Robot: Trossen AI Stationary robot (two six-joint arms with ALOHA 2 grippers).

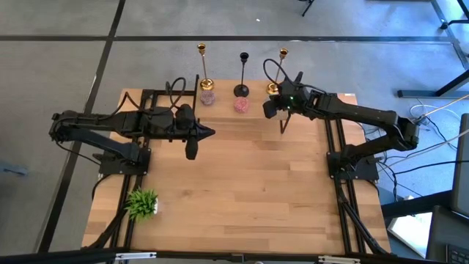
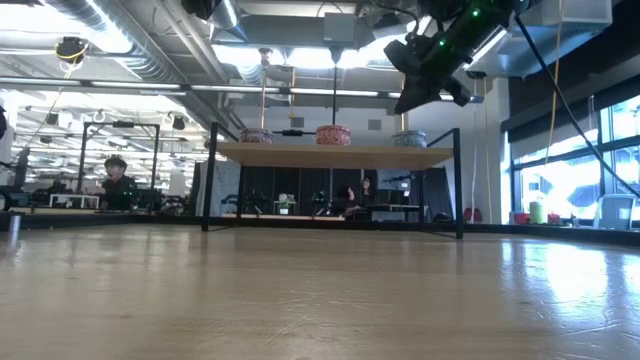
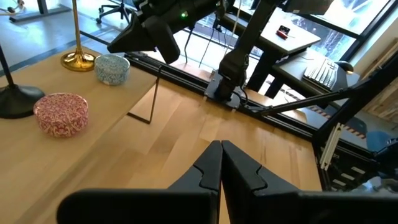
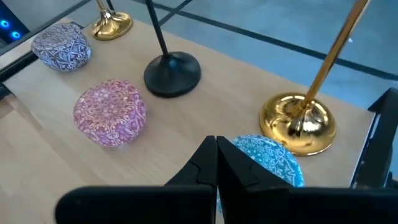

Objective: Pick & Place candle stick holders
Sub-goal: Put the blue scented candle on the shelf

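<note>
Right under my right gripper (image 4: 216, 148), fingers pressed together on nothing, sits a blue tin (image 4: 268, 160) touching a gold candlestick (image 4: 298, 121). Black candlestick (image 1: 241, 89) and second gold candlestick (image 1: 206, 84) stand along the table's far edge. My left gripper (image 3: 221, 163) hovers mid-table, also closed and empty.

Two matte black, tube-limbed arms bolted on black bases and frame rails, with loose black cables looping over the wrists. Left gripper (image 1: 203, 133) ending in two dark tapered plastic fingers (image 3: 208, 167) with stepped inner edges; right gripper (image 1: 272, 97) built the same, fingers (image 4: 204, 160) equally dark. Small green indicator light glowing on the right wrist housing (image 1: 290, 98).
</note>
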